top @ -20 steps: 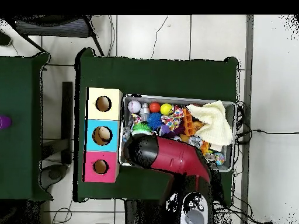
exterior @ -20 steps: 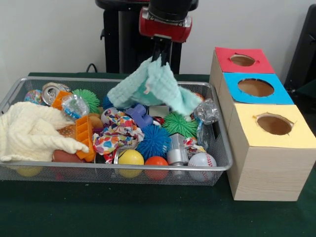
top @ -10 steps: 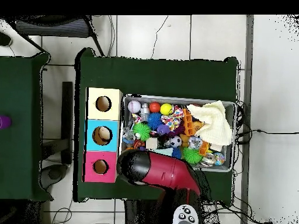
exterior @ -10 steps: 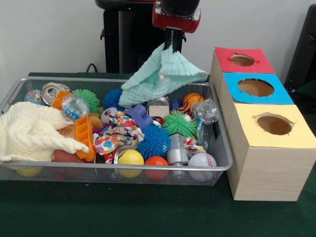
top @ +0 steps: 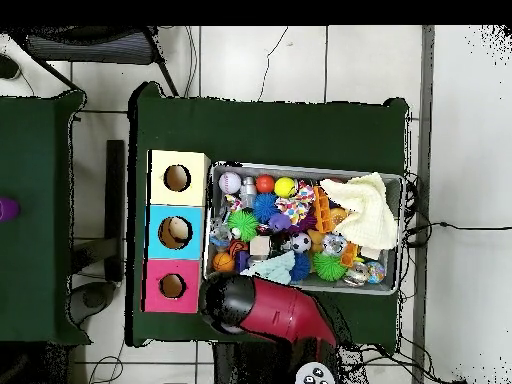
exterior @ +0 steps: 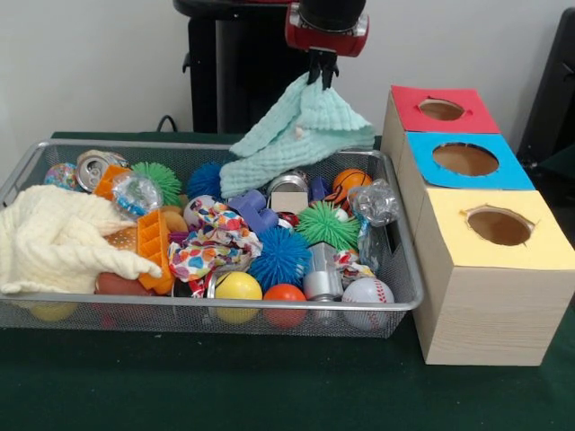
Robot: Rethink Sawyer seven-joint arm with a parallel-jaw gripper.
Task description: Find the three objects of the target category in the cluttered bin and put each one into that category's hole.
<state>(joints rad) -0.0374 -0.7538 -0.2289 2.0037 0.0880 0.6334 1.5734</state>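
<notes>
My gripper [exterior: 321,81] is shut on a corner of a mint green cloth [exterior: 301,135], which hangs over the back rim of the wire mesh bin [exterior: 216,303]. The cloth's lower edge drapes onto the clutter, and it also shows in the overhead view [top: 270,268]. There my red arm [top: 262,306] covers the gripper. The red-topped hole [exterior: 441,109] is to the right of the gripper, at the far end of the wooden box; it also shows in the overhead view [top: 172,286]. I cannot pick out any soft toy figure among the clutter.
A cream cloth [exterior: 54,238] fills the bin's left end. Blue [exterior: 280,256] and green [exterior: 325,224] spiky balls, a baseball [exterior: 367,292], a yellow ball [exterior: 237,287] and cans crowd the rest. The blue-topped hole [exterior: 465,159] and the yellow-topped hole [exterior: 499,226] lie nearer the camera.
The gripper has sunk slightly and moved toward the bin's back edge and the boxes, carrying the green cloth. A silver can and an orange ball are now uncovered.
</notes>
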